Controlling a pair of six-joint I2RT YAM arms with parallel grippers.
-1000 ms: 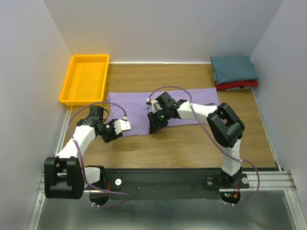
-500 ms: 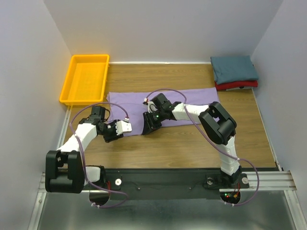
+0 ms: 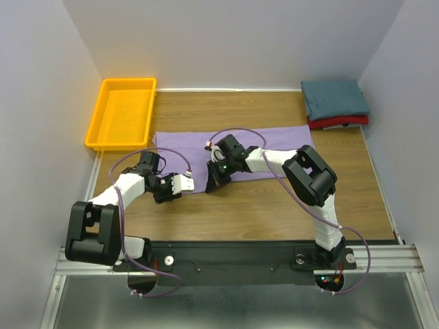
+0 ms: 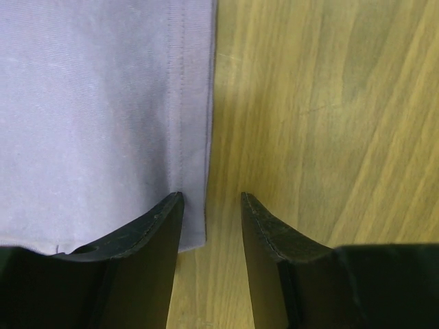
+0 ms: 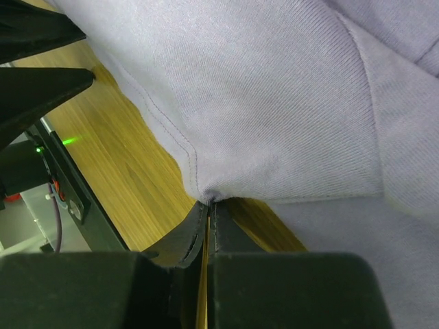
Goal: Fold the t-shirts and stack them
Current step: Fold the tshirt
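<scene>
Where the right gripper (image 5: 207, 209) clamps, the purple t-shirt (image 5: 274, 103) puckers.

The spread t-shirt (image 3: 274, 140) lies flat across the middle of the table (image 3: 260, 205). Both pincers sit at its near hem, the left pincer (image 3: 180, 184) just left of the right pincer (image 3: 211, 184). In the left wrist view the left pincer (image 4: 211, 199) straddles the shirt's edge, with cloth (image 4: 89, 103) under one finger and bare table (image 4: 329, 103) under the other. The right pincer (image 5: 208, 203) has a fold of the hem (image 5: 274, 103) between its tips. The tray (image 3: 92, 130) lies beyond and left of the left pincer, near the shirt's far left corner. Far beyond and right of the right pincer, well apart from it, the upper folded t-shirt (image 3: 334, 98) lies on the lower folded t-shirt (image 3: 339, 122).
</scene>
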